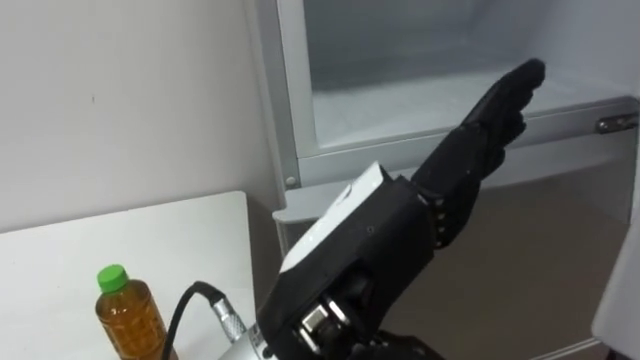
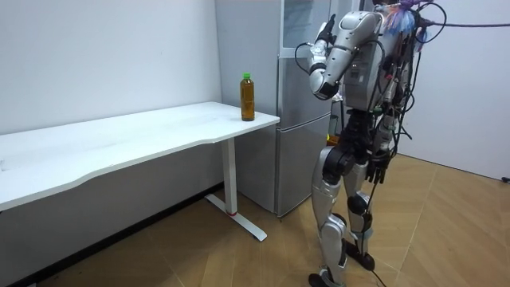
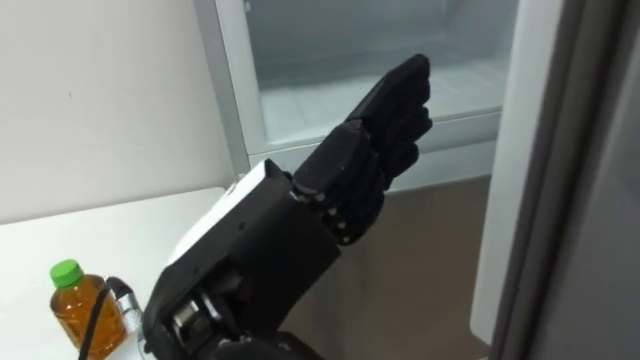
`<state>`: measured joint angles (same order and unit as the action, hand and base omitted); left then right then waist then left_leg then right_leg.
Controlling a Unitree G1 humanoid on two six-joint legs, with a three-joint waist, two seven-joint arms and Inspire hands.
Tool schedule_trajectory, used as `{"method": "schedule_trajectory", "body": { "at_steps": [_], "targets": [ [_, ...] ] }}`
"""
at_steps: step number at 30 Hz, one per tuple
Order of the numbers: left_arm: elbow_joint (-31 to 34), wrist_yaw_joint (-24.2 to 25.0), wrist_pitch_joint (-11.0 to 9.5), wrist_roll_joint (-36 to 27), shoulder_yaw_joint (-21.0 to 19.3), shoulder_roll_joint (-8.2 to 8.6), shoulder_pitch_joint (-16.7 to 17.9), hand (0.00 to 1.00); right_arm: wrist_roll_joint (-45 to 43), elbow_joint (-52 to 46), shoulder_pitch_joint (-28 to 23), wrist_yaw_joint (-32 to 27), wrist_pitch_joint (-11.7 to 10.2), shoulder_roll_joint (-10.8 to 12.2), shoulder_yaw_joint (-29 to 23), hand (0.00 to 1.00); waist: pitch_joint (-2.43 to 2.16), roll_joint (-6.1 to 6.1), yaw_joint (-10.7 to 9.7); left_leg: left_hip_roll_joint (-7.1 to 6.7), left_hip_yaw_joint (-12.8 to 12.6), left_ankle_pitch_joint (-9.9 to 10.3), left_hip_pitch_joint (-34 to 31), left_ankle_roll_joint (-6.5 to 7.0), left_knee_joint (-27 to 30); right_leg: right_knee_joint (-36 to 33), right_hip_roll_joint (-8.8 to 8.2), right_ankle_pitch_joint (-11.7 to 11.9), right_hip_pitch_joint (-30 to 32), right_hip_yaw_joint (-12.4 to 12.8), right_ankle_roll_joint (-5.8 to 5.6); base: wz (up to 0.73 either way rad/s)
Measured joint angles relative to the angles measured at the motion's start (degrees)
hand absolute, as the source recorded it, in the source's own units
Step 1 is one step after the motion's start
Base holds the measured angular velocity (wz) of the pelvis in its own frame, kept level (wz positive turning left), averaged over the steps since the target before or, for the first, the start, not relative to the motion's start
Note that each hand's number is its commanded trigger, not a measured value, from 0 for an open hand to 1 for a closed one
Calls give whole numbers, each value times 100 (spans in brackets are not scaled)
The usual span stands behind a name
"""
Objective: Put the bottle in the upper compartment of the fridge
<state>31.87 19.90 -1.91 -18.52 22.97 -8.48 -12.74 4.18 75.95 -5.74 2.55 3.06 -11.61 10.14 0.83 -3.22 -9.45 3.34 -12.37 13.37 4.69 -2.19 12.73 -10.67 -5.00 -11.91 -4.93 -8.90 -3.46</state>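
Bottle (image 1: 128,315): amber, green cap, upright on white table (image 1: 120,240), near the corner beside the fridge (image 1: 290,120). Left hand (image 1: 480,135): raised, fingers straight and together, empty, stretched towards the open upper compartment. Right hand (image 2: 381,170): hangs beside the thigh.

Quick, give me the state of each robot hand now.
Left robot hand: open, fingers straight, holding nothing.
Right robot hand: hangs by the hip in the room view; open.
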Motion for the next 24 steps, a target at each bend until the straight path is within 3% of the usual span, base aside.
{"method": "schedule_trajectory", "body": {
  "at_steps": [4, 6, 13, 14, 20, 24],
  "targets": [
    [-43, 87, 15, -101, 173, 10, -306, 0, 3, -60, 11, -2, 2, 7, 1, 0, -2, -4, -167, 0, -8, 0, 8, 0, -10, -6, 0, 0, -3, 5, 0, -1],
    [-189, 100, 18, -122, 341, 11, -529, 0, 38, -59, 19, 14, 1, -12, -2, 0, -2, -12, -234, 12, -133, 0, 83, 0, -48, -7, 7, 1, -5, 80, 1, -20],
    [-451, 193, 22, -119, 655, 106, -813, 0, 55, -67, 75, 96, -59, -42, -13, 0, 7, -77, -491, 16, -369, 0, 182, 0, -113, -48, 25, 3, 84, 340, 2, -22],
    [-525, 206, 22, -100, 660, 108, -868, 0, 53, -55, 124, 142, -59, -51, -13, 0, 9, -88, -537, 26, -490, 0, 186, 0, -109, -101, 31, 3, 127, 414, 2, -25],
    [-629, 204, 22, -102, 667, 112, -903, 0, 72, -59, 183, 249, -61, -55, -13, 0, 10, -126, -745, 50, -718, 1, 215, -1, -109, -178, 65, 11, 230, 632, 10, -22],
    [-700, 182, 18, -116, 668, 111, -903, 0, 253, -60, 169, 267, -60, -58, -14, 0, 13, -134, -760, 108, -968, 3, 285, -3, -110, -195, 127, 29, 307, 799, 38, -23]
  ]
}}
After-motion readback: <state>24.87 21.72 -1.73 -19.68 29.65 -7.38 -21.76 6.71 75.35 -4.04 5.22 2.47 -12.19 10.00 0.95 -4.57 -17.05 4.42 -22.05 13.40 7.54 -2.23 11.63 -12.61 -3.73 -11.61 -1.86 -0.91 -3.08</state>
